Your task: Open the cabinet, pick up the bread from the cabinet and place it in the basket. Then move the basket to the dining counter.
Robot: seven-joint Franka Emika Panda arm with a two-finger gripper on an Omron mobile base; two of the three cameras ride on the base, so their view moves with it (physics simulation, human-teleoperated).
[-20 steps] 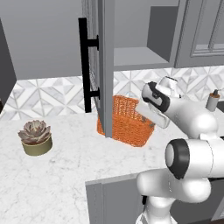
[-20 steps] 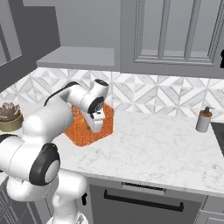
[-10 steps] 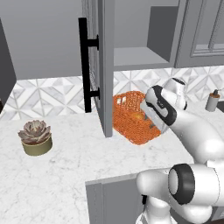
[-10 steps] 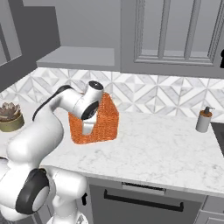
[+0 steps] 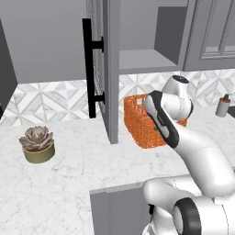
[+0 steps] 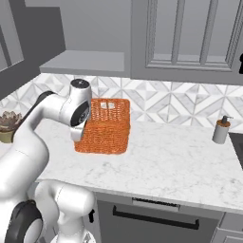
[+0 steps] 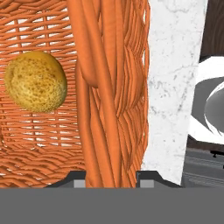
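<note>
Inspector: Where was the bread [image 7: 35, 82]?
Clerk: Inside the basket [image 6: 107, 126] on the worktop [image 6: 175, 161]. The gripper [image 7: 114, 177] was clamped across the basket's rim, ready to carry it.

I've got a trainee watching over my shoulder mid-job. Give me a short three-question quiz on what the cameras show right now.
1. True or false: the bread lies inside the basket.
2. What are the jaws of the gripper closed on?
A. the cabinet's handle
B. the basket's rim
C. the soap dispenser
3. Fill in: the potted succulent stands on the counter to the ____ of the open cabinet door in the left base view.

Key: 1 true; 2 B; 3 left.
</note>
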